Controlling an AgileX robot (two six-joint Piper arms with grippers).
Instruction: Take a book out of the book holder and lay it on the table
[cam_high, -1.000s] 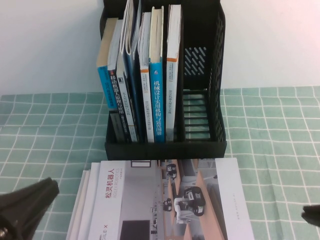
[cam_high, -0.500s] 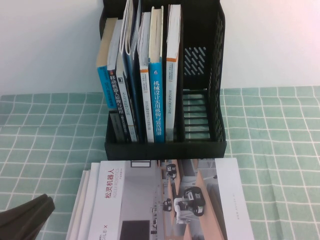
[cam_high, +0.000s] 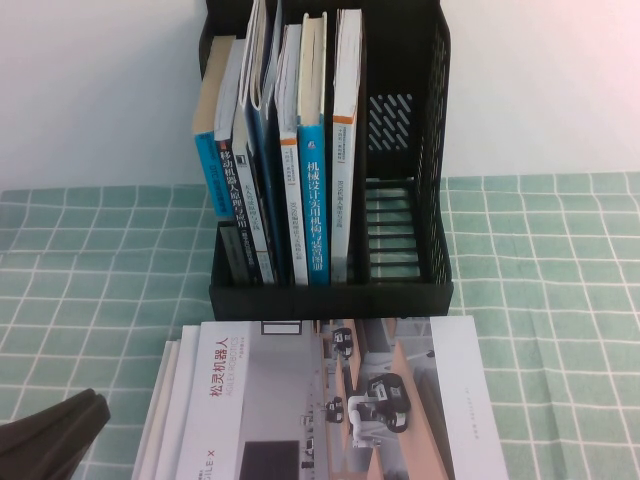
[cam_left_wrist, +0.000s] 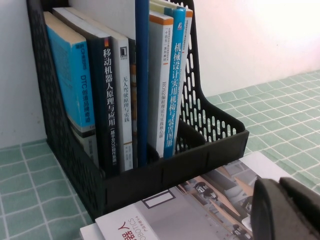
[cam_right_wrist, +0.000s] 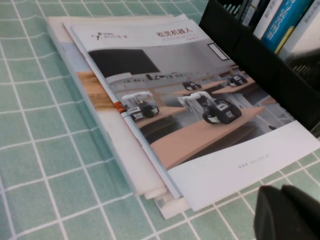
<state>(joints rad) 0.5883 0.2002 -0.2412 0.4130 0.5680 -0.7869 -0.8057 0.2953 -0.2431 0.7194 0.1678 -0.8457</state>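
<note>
- At the 6 o'clock edge of the high view, the book (cam_high: 330, 400) lies flat on the counter (cam_high: 560, 330), cover up, topping a small stack of similar thin brochures just in front of the book holder (cam_high: 330, 290). The holder stands at 12 o'clock with several upright blue-spined books (cam_high: 314, 190) in its left slots and its right slot bare. The left gripper (cam_high: 50, 440) shows only as a dark bulk at 7 o'clock; the right gripper is outside this view.
- In the left wrist view, the left gripper (cam_left_wrist: 285, 210) hangs near the book's (cam_left_wrist: 200, 210) corner; its fingers look pressed together and hold nothing. The task looks finished, so the risk lies in pulling away: a low sweep could catch the floppy cover and drag it off the stack.
- In the right wrist view, the right gripper (cam_right_wrist: 287, 215) sits near the book's (cam_right_wrist: 190, 105) white lower corner, fingers apparently pressed together and empty. The lower brochures jut out unevenly, so a nudge here could slide the whole stack; a swing toward the holder (cam_right_wrist: 260, 60) could knock it and tip the upright books.
</note>
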